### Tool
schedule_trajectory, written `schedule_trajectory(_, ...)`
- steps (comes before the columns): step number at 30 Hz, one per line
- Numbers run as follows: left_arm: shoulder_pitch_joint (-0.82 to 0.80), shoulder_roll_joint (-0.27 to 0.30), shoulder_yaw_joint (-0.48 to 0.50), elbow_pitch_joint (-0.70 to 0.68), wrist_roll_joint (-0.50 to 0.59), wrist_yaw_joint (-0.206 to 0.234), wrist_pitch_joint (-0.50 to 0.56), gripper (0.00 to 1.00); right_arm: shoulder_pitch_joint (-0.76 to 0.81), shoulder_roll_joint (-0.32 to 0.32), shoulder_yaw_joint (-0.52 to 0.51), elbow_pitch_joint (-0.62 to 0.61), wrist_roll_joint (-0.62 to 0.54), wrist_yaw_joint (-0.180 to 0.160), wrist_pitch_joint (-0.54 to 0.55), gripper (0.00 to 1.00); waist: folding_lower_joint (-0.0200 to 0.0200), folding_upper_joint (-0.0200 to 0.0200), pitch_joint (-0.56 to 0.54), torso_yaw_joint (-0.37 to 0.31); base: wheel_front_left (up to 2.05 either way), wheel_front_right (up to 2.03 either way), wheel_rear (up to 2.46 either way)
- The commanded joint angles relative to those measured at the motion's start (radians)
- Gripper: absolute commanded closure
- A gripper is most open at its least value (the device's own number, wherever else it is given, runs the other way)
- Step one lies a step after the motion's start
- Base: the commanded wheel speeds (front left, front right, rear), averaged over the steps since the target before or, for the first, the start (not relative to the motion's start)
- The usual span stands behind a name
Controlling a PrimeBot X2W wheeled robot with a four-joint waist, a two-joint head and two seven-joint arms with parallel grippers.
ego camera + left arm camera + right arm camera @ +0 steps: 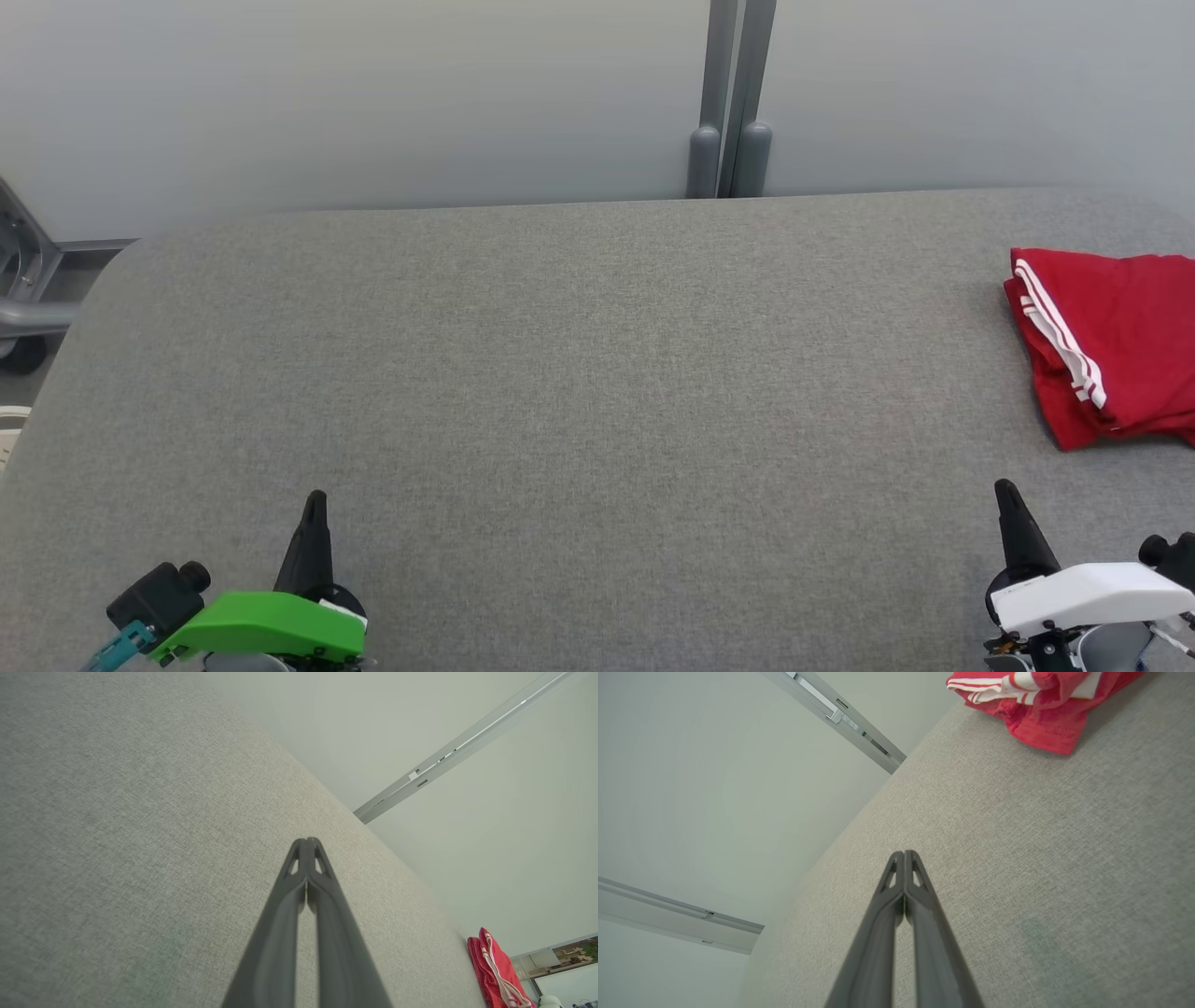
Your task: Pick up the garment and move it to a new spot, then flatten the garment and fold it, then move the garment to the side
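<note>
Head view puts a folded red garment (1116, 345) with white stripes on the grey table (560, 373) at the right edge of the frame, partly cut off there. The left gripper (316, 499) is at the lower left and the right gripper (1004, 487) at the lower right. Both have their jaws pressed fully together, holding nothing. The garment lies near the right gripper, just up the frame from it, not touching. A pale wall (373, 93) with a grey post (733, 93) stands behind the table.
</note>
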Motion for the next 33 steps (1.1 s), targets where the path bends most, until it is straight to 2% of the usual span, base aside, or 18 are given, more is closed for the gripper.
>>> schedule_trajectory(1,-0.032,-0.001,0.005,-0.016,-0.034,-0.004,0.005,1.0,-0.016,-0.007,-0.007,-0.018,0.034,0.0,0.009,1.0,0.0,0.0,0.0,-0.001,0.0,0.0,0.0)
schedule_trajectory(33,-0.078,-0.008,0.01,-0.037,-0.375,-0.009,0.083,1.0,-0.021,-0.009,-0.057,-0.053,0.383,0.0,0.087,1.0,0.0,0.0,0.008,-0.02,0.0,0.0,0.0)
